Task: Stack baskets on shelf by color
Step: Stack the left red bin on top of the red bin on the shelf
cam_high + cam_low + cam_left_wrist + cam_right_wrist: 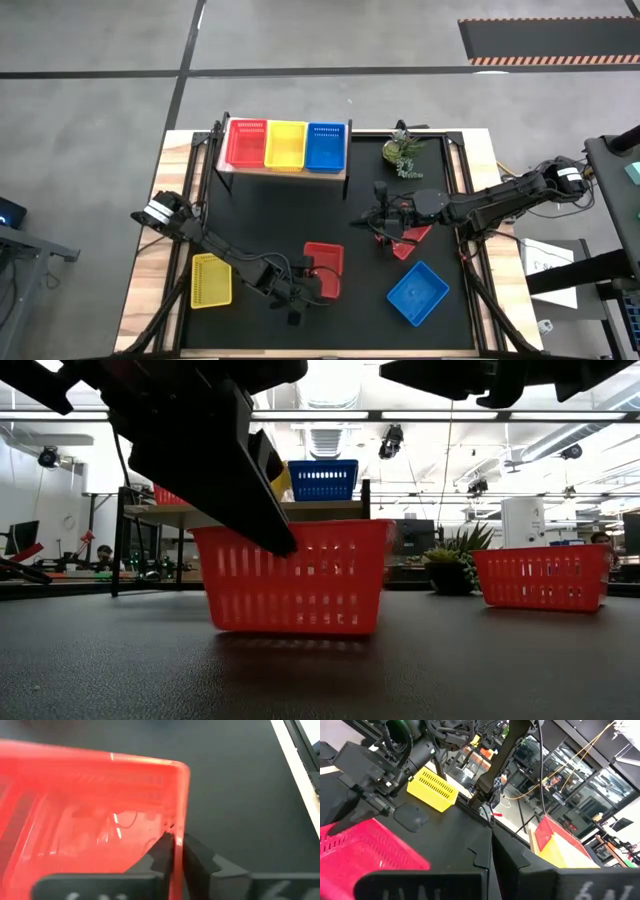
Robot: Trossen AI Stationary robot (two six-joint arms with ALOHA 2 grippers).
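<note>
Black tabletop [300,210] carries what we see: shelf [283,172] at the far edge with a red [246,143], a yellow [285,145] and a blue basket [326,146] side by side on it, small potted plant [404,152] just beside the shelf, loose yellow basket [211,279] at the near left, loose blue basket [417,292] at the near right. We find the left arm blocking much of the low view, its dark bulk covering the near red basket's [323,270] left corner. Second red basket [412,240] is mostly hidden under the right gripper [386,236] from above; we can't make out the contact there, though its fingers are fully closed. Left wrist view is blurred and cuts the red basket off at the edges. Left gripper [174,851] is pinched on the near red basket's side wall, one finger [162,847] inside, the other outside, basket lifted just off the table in the front middle
</note>
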